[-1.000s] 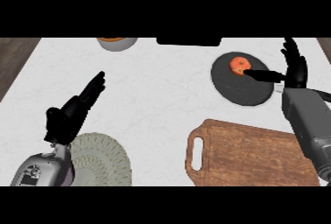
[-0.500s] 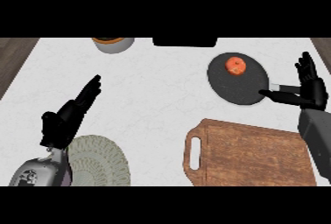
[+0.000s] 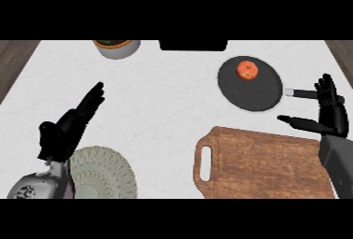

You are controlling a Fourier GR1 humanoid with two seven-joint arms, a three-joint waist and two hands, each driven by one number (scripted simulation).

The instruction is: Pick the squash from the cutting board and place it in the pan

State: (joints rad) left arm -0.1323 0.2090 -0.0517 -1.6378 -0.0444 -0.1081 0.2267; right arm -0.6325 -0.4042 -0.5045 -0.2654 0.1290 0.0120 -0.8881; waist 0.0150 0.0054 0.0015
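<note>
The squash (image 3: pixel 247 70), orange and round, lies inside the dark pan (image 3: pixel 251 96) in the upper right of the frame, on the part of the pan farthest from the viewer. The pan's handle (image 3: pixel 298 93) points toward the right edge and ends at the right hand (image 3: pixel 334 117); whether they touch cannot be told. That hand stands at the right edge with its fingers (image 3: pixel 325 89) straight and pointing up, the thumb stretched out to the left, and it holds nothing.

The wooden cutting board (image 3: pixel 269 163) fills the lower right, its slotted grip end facing left and its near side meeting the lower edge of the view; its top is bare.

The left hand (image 3: pixel 62 135) shows at the lower left, fingers straight and slanting up to the right, holding nothing. Just below it a ribbed, pale green plate (image 3: pixel 103 172) is cut by the lower edge.

At the top edge sit a grey bowl (image 3: pixel 117 47) and a black object (image 3: pixel 193 45). The white tabletop (image 3: pixel 172 98) has a broad bare stretch through the middle, between the left hand and the pan; brown wood shows beyond its edges in both upper corners.
</note>
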